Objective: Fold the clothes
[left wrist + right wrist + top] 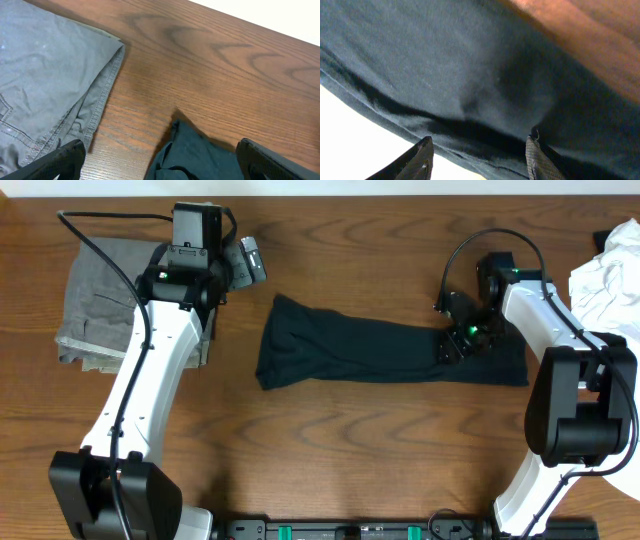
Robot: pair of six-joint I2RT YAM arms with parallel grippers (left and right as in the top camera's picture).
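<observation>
1. Black T-shirt (370, 350) lies near the middle of the bench (350, 460), gathered into a long band running left to right.
2. Grey trousers (95, 300) sit folded at the far left of the bench, partly under the left arm (150, 380).
3. White garment (610, 275) lies crumpled at the right edge, beside the right arm (540, 310) and well apart from the trousers.
4. Left jaws: released. We see the fingers (62, 160) wide apart with nothing between them. They hang over bare bench between the trousers and the left end of the T-shirt. The left wrist view shows the trouser hem at left and a corner of the T-shirt low in the centre.
5. Right jaws: released, over the right part of the T-shirt. Black fabric fills the right wrist view and the fingers (420, 160) stand apart. We cannot tell whether the tips touch the cloth.
</observation>
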